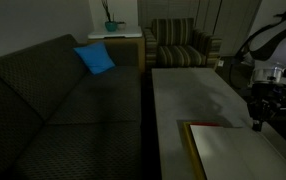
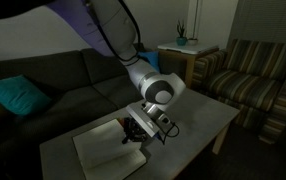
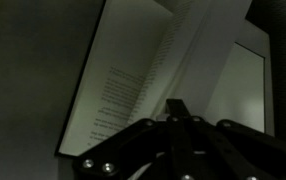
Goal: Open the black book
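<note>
free tabletop (image 1: 193,95) beyond black book (image 1: 233,150), sofa (image 1: 63,100) alongside

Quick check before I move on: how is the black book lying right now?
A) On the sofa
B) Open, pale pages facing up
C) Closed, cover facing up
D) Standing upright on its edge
B: in an exterior view the black book lies flat and open on the table with whitish pages up, and the wrist view shows printed lines on a page.
</note>
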You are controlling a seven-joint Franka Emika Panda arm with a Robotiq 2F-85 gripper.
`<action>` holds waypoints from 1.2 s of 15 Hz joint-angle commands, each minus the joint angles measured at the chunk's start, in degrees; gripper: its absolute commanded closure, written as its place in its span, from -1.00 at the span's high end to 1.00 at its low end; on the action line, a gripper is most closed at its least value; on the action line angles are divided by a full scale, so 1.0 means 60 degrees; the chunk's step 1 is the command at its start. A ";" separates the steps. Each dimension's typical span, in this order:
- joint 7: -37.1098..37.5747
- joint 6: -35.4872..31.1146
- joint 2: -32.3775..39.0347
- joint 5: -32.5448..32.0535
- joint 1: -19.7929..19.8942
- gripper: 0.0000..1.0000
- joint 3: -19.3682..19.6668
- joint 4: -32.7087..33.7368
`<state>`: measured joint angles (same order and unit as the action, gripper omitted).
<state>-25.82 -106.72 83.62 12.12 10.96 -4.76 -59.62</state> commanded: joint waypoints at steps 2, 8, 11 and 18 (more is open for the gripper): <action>0.0124 -0.1215 -0.0765 -0.0605 -0.0491 -1.00 0.0449 -0.0635; 0.0310 -0.3332 -0.1874 -0.1135 -0.1088 -1.00 0.0923 -0.1912; 0.0419 -0.4579 -0.2534 -0.1282 -0.1426 -1.00 0.1187 -0.2919; 0.1245 -0.6788 -0.3676 -0.2187 -0.1901 -0.34 0.1503 -0.4965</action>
<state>-21.97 -142.61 66.36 3.61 0.07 4.06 -81.42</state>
